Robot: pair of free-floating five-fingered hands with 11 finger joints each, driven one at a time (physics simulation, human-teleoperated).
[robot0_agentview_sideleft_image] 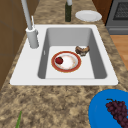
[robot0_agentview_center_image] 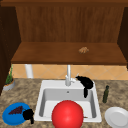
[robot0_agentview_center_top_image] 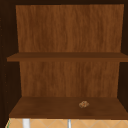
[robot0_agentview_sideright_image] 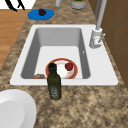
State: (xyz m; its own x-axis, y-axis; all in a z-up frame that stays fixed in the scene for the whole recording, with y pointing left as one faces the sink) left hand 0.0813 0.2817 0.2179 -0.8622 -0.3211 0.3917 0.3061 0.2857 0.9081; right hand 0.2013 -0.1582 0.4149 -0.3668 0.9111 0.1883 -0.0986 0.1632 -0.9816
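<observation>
**Ana:** Hovering just right of the faucet (robot0_agentview_center_image: pixel 68 76), the right hand (robot0_agentview_center_image: pixel 86 83) hangs over the back rim of the sink (robot0_agentview_center_image: pixel 41 95), its fingers loose and pointing down, holding nothing

**Ben:** And the left hand?

**Ana:** The left hand (robot0_agentview_center_image: pixel 28 115) sits low at the front, touching or overlapping the right edge of the blue plate (robot0_agentview_center_image: pixel 10 117). A bunch of dark grapes (robot0_agentview_center_image: pixel 15 110) lies on that plate, just to the hand's left. I cannot tell how its fingers stand; one seems to hang down

**Ben:** What lies below the right hand?

**Ana:** Down in the basin, a red-rimmed plate (robot0_agentview_sideleft_image: pixel 66 61) with a small red fruit (robot0_agentview_sideleft_image: pixel 59 60) on it, and a brownish pastry (robot0_agentview_sideleft_image: pixel 82 50) just beside the plate. From the front, a big red ball (robot0_agentview_center_image: pixel 67 114) close to the camera covers the front middle of the basin

**Ben:** Anything to the right hand's right?

**Ana:** A dark green bottle (robot0_agentview_center_image: pixel 106 94) stands upright on the stone surface (robot0_agentview_center_image: pixel 112 85), near that hand, and a white plate (robot0_agentview_center_image: pixel 117 117) lies nearer the front. Above the hand, a small brown lump (robot0_agentview_center_top_image: pixel 84 104) rests on the lower cabinet shelf (robot0_agentview_center_top_image: pixel 50 107). Far to the left hand's left and behind it, a potted plant (robot0_agentview_center_image: pixel 9 81) stands on the surface
</observation>
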